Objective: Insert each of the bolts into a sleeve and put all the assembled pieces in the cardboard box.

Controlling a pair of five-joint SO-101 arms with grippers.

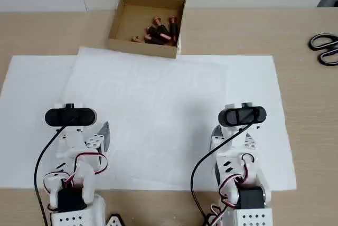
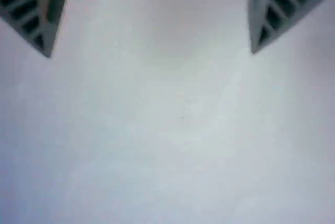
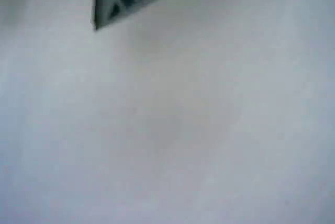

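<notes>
Left arm sits near-left over the white paper (image 1: 169, 110). From above, its black left wrist cam (image 1: 70, 116) covers most of the left gripper (image 2: 151, 52), w/ just one grey bit poking out beside it. In the left wrist view the fingers (image 2: 39, 22) are released and spread wide, their upper parts cut off by the frame. Nothing btw them, only blurry paper below. Can't tell if the tips touch the sheet.

Further back, centre-left, the cardboard box (image 1: 119, 22) stands open-topped on the counter (image 1: 306, 104), at the paper's far edge. Inside, toward its right side, lies a heap of bolt-and-sleeve pieces (image 1: 160, 31). They are copper-coloured and dark bits, overlapping and too small to count. Can't make out whether each bolt sits fully in a sleeve.

Right arm is near-right over the paper, and the right wrist cam (image 1: 242, 115) hides most of the right gripper (image 1: 216, 135). In the right wrist view one grey ribbed part comes in at the frame edge w/ the rest cut off, so released vs clenched can't be told.

Far right: scissors (image 1: 325, 47) w/ black handles, on bare counter, partly cut off by the frame, well apart from the box.
</notes>
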